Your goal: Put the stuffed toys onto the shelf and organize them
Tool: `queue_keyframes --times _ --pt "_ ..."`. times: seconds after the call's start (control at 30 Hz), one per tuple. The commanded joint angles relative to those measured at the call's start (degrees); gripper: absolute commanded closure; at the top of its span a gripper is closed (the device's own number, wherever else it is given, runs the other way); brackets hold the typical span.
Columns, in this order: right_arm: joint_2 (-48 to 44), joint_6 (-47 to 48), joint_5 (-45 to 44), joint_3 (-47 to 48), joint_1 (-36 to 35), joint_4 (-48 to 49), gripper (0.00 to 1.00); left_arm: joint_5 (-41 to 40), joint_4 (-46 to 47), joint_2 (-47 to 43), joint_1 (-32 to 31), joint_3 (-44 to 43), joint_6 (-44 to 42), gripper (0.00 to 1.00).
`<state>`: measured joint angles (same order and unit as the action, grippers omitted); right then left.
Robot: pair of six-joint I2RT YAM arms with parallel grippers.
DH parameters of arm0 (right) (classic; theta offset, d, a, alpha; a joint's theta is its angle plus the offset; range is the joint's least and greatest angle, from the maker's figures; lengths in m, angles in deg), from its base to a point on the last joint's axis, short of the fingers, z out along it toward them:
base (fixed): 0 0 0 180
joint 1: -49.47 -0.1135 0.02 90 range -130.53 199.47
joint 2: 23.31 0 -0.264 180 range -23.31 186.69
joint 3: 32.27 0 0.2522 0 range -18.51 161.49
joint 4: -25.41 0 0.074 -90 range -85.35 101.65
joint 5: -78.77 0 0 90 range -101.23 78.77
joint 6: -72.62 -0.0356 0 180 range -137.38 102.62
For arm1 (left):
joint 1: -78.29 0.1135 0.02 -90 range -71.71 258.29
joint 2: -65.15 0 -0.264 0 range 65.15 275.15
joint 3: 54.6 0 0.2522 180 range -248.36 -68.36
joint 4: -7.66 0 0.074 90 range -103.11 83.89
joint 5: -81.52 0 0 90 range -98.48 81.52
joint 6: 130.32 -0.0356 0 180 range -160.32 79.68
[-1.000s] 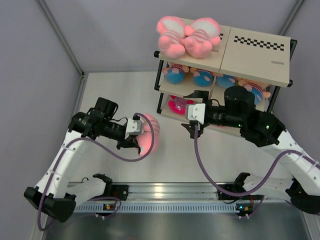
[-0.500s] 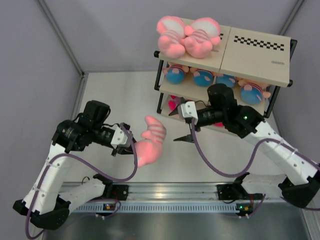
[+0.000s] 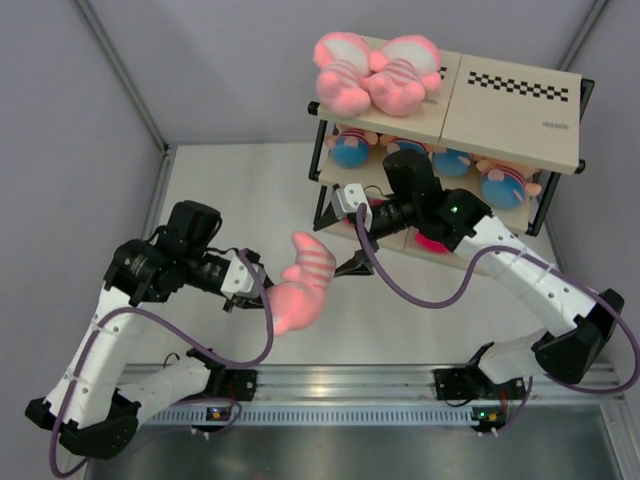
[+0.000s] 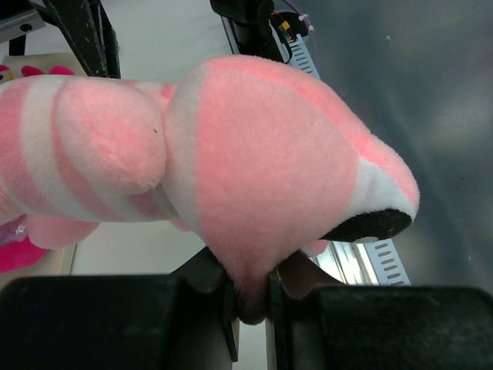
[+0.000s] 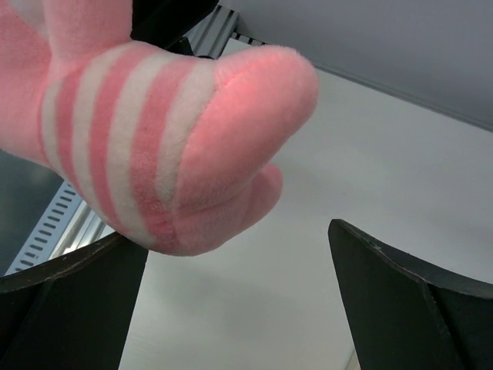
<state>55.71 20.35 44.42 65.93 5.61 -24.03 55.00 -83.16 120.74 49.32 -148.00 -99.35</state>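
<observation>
My left gripper is pinched tight on a fold of the pink striped toy, holding it off the table near the middle, striped end poking up toward 1 o'clock. My right gripper is spread wide at 2 o'clock of the toy. From the wrist, the striped limb hangs just ahead of the gap between its fingers, and I judge them not touching. This reads as a handover. To do it well, I should slide the right jaws deeper round the thick body rather than the floppy limb, close firmly, and only then let the left go. The shelf sits at 1 o'clock. Two pink toys lie on its top left board, so this one belongs beside them.
</observation>
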Motion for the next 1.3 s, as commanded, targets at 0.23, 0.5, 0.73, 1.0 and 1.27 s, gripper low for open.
queue_keyframes --times 0.23,0.5,0.73,1.0,1.27 --pt "-0.8 4.7 3.2 6.3 -2.3 -7.5 0.01 -0.3 -9.4 2.7 -0.4 -2.8 -2.9 1.0" --pt "-2.5 0.7 2.8 6.3 -3.5 -4.9 0.17 -3.0 -9.4 3.4 -0.4 -2.4 -3.4 1.0" --pt "-4.0 -6.3 -3.6 2.9 -6.3 4.3 1.0 -4.4 -9.3 3.4 -0.4 -3.2 -2.7 1.0" --pt "-10.2 -15.8 -31.7 -3.0 -6.3 14.6 1.0 -20.9 6.7 -1.2 -0.2 1.8 17.1 0.56" --pt "-10.1 -18.7 -51.9 5.7 -7.8 14.1 1.0 -57.1 14.1 -2.5 0.3 -2.4 34.4 0.01"
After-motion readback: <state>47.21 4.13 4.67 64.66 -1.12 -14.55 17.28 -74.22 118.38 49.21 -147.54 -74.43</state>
